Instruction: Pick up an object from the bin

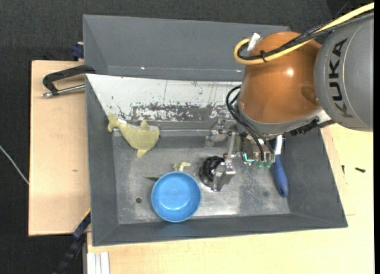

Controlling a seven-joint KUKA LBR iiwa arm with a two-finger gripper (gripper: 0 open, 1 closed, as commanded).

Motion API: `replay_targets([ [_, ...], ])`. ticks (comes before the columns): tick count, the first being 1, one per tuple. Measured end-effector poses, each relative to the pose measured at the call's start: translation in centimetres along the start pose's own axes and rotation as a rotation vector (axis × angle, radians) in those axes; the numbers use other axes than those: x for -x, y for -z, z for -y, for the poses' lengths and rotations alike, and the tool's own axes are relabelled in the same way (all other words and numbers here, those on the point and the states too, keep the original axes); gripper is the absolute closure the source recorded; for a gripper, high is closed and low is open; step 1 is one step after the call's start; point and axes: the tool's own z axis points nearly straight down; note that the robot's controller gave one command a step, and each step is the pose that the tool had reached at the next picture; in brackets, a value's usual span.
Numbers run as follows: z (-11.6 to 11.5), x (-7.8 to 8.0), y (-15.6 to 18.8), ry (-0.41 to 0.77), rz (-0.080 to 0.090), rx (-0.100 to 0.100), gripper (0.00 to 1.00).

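Observation:
My gripper (221, 178) hangs low in the middle of the bin, under the orange wrist cover. It touches or nearly touches the right side of a small black rounded thing (208, 169) on the floor. A round blue bowl (175, 197) sits just left and toward the front of that. A small pale yellow scrap (181, 166) lies between the bowl and the black thing. To the gripper's right a blue-handled tool (279, 179) lies along the bin floor, its upper end hidden by the arm.
A yellow-green soft toy (140, 136) lies at the back left of the floor, against the sloped wall. The arm and its orange cover hide the right back part of the bin.

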Motion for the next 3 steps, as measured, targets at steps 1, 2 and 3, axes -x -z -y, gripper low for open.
replay_targets([
  [1, -0.1, 2.0, -14.9, 0.412, 0.014, -0.002, 0.00],
  [2, -0.1, 2.1, -14.7, 0.411, 0.019, -0.001, 1.00],
  [3, 2.2, 8.7, -3.7, 0.324, 0.025, -0.003, 1.00],
])
